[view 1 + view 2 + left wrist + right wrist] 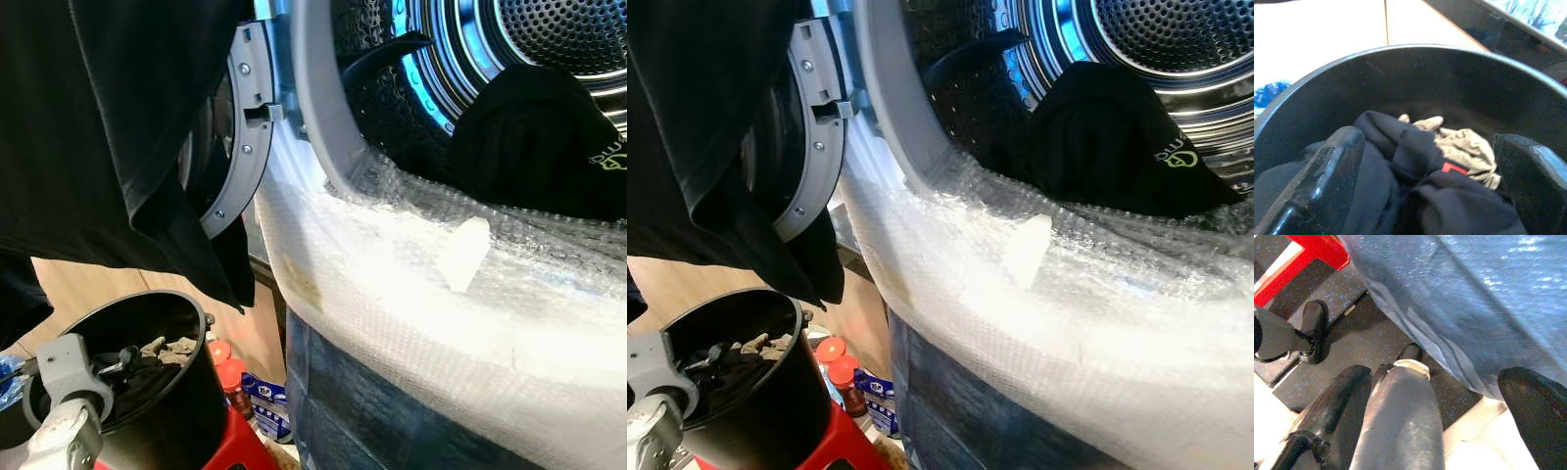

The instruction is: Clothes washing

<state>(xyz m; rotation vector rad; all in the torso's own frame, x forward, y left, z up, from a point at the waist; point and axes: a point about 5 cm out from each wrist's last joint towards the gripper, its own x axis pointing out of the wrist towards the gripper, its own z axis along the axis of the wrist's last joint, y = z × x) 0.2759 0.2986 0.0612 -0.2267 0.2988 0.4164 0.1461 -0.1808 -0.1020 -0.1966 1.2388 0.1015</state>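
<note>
The left tool (1425,191) hung spread over the black bucket (186,411), its fingers either side of a dark garment (1400,147) lying on beige cloth (1464,147). The garment looked soft, limp and light; a raised fold seemed best. The right tool (1449,401) hung idle, spread.

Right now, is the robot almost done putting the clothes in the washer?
Not yet. Done: the washer door is open and one black garment already lies in the drum. In hand: the left hand is down in the black bucket, its fingers spread open either side of dark clothes. Left: those and a beige piece remain in the bucket, and more black cloth hangs near the door.
</note>
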